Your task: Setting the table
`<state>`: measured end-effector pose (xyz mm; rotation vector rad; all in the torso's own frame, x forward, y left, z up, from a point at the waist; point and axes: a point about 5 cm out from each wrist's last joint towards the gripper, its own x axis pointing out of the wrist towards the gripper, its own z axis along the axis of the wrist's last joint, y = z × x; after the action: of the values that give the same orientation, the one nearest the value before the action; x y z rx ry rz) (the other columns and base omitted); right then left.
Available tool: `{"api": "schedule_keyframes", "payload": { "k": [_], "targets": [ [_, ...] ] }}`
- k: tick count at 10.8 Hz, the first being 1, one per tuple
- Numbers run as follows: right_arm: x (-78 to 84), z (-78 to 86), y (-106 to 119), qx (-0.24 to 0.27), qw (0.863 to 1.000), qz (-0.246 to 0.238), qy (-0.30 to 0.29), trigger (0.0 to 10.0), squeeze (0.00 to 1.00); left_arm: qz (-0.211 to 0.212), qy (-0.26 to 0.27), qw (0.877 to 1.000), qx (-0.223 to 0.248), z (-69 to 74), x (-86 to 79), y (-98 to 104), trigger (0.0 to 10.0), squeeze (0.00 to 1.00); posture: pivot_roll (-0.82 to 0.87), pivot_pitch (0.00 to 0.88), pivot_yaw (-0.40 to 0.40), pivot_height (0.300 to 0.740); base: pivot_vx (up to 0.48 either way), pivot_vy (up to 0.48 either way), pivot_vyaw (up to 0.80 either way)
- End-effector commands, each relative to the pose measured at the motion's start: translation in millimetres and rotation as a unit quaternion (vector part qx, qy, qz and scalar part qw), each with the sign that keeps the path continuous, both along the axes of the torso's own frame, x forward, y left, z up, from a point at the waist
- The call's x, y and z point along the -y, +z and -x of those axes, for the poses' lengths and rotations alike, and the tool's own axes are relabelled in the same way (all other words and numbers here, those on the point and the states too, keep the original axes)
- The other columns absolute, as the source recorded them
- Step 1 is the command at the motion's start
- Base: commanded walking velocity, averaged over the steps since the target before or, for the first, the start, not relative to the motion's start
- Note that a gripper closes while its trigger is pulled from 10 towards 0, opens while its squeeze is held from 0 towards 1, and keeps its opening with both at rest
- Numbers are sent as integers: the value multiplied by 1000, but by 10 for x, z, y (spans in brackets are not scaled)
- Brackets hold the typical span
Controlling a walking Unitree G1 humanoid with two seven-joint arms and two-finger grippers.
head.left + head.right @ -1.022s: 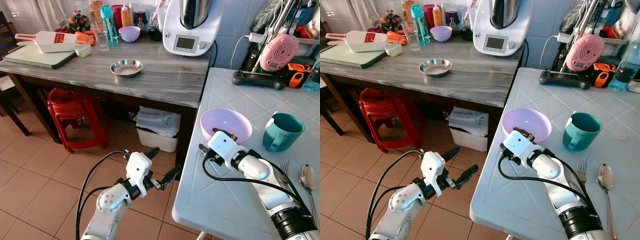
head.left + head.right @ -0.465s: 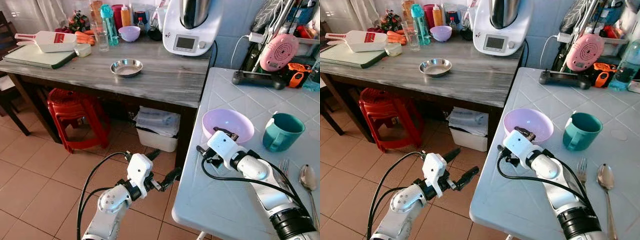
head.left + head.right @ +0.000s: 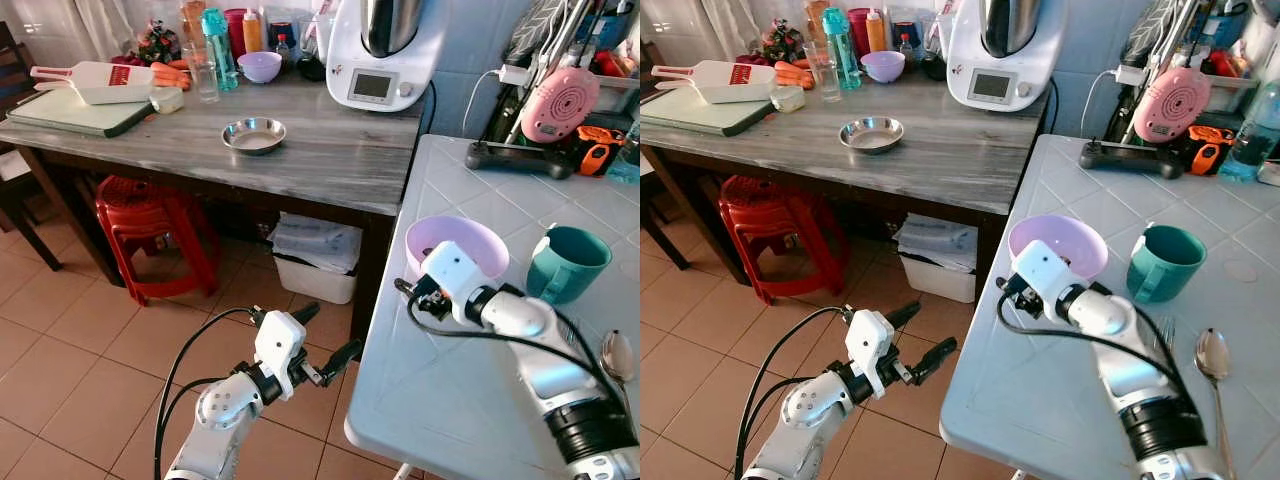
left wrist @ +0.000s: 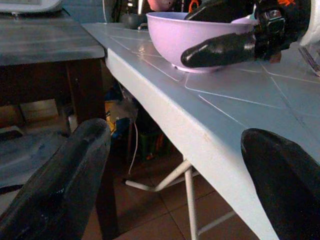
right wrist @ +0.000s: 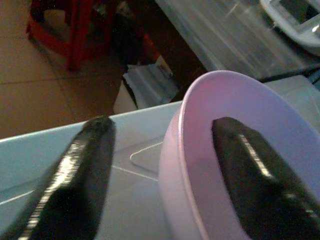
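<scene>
1. Right wrist view looks along the right gripper [image 5: 160, 185], whose two black fingers are spread apart and straddle the near wall of the round lilac plastic bowl [image 5: 235, 115]: one finger [image 5: 250, 175] sits inside the bowl, the other [image 5: 75, 175] outside over the bench top. Whether the pads press the wall I cannot tell, so the bowl is straddled rather than clearly pinched.
2. From the head camera, the bowl [image 3: 1058, 243] stands upright on the pale blue tiled bench [image 3: 1040, 400], near its left edge, with the silver right arm reaching in from the near side.
3. Just beside the bowl, to its right, stands a teal ceramic mug [image 3: 1164, 262]; nearer the robot a metal fork [image 3: 1166, 335] and a metal spoon [image 3: 1212, 356] lie on the same bench.
4. The left gripper [image 3: 325, 335] hangs low over the brown floor tiles, beside the bench edge, fingers released and holding nothing; the left wrist view shows both fingers wide apart with the bowl [image 4: 200, 37] beyond them.
5. Across the gap, a grey wooden bench [image 3: 320, 150] carries a small steel dish [image 3: 253, 134], a white kitchen machine [image 3: 378, 55] and a green chopping board [image 3: 75, 112].
6. A red plastic stool [image 3: 140, 225] stands under it.
</scene>
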<state>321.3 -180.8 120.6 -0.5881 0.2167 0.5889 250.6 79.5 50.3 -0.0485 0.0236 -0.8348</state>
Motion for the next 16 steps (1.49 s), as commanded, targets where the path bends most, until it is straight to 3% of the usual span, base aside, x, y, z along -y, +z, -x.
{"api": "schedule_keyframes", "payload": {
  "k": [1,7,15,16],
  "targets": [
    [11,-40,150,13,1000,1,5,0,0,-7,-9,1000,3,-12,9,1,10000,0,-23,0,24,740,0,0,0],
    [100,34,7,-71,997,22,-5,0,0,-14,-12,1000,-3,-17,19,-29,10000,0,-24,0,26,740,0,0,0],
    [79,71,-30,-78,996,31,2,0,0,-13,-8,1000,-6,-16,-10,-85,10000,0,-21,0,21,740,0,0,0],
    [70,65,-16,-71,997,32,2,0,0,17,11,1000,-15,-51,-19,-58,10000,0,-22,0,19,740,0,0,0]
  ]
}}
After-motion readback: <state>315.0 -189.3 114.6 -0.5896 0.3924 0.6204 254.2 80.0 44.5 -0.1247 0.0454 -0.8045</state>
